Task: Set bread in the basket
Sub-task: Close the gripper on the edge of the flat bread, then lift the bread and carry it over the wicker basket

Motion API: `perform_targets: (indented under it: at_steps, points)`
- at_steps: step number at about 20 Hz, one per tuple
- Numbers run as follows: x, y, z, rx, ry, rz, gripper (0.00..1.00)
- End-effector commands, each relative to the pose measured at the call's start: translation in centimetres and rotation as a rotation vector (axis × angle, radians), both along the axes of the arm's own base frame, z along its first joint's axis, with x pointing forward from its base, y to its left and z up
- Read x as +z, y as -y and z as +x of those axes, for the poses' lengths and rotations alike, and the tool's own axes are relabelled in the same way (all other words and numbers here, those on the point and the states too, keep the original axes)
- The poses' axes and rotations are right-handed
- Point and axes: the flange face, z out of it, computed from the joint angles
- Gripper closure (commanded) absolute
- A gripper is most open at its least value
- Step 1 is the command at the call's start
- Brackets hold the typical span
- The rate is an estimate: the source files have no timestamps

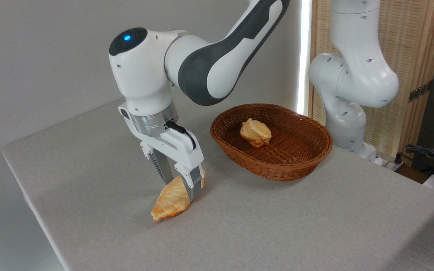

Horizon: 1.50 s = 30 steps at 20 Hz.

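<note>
Bread (170, 201) at 7 o'clock of frame, left of basket, well apart from it; lower pointed end touching tabletop (277, 226), loaf tilted. End effector (181, 186) open around upper half of loaf, fingers (194, 182) on both sides. Basket (273, 171) at 3 o'clock from bread, on tabletop; small bun (255, 132) inside. Arm (202, 64) reaches down from 1 o'clock.
</note>
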Motion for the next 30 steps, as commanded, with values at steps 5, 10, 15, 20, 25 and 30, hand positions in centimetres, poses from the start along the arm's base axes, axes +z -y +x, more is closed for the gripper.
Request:
perform_targets:
  at_steps: [5, 10, 15, 20, 25, 30]
  points:
    - [-0.2, 0.5, 0.5, 0.003, 0.032, -0.010, 0.51]
    - [-0.3, 1.2, 0.5, -0.018, 0.041, -0.011, 0.57]
    - [-0.1, 1.2, 0.6, -0.021, 0.044, -0.012, 0.57]
    - [1.5, 1.2, 0.6, -0.018, 0.065, -0.014, 0.57]
    - [6.8, 2.4, -0.6, -0.037, 0.156, -0.023, 0.56]
    - [11.4, 3.4, -2.3, -0.074, 0.157, -0.023, 0.56]
